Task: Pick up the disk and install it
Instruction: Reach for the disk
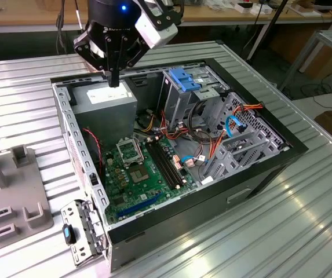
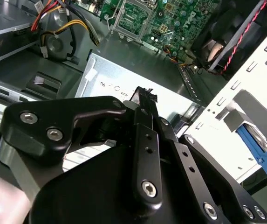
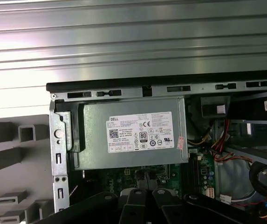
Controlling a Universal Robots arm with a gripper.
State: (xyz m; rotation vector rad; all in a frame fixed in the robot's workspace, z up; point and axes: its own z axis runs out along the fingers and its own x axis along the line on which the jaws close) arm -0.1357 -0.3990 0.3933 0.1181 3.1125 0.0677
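The disk is in the grey fixture. My gripper [image 1: 115,80] hangs over the back corner of the open computer case [image 1: 258,168], just above the grey power-supply box [image 1: 105,103] with its white label. The black fingers are shut together to a point with nothing between them, as both wrist views also show: gripper [image 2: 145,95] and gripper [image 3: 142,195]. The power-supply box [image 3: 131,133] lies directly under the fingers. The metal cage with the blue plastic handle [image 1: 183,78] stands at the back of the case, to the exterior view's right of the gripper.
A green motherboard [image 1: 137,174] covers the case floor, with red, orange and blue cables [image 1: 235,124] on the exterior view's right. A hinged metal bracket with a blue clip [image 1: 77,231] sticks out at the front corner. A grey fixture [image 1: 9,197] sits on the ribbed metal table [image 1: 281,231].
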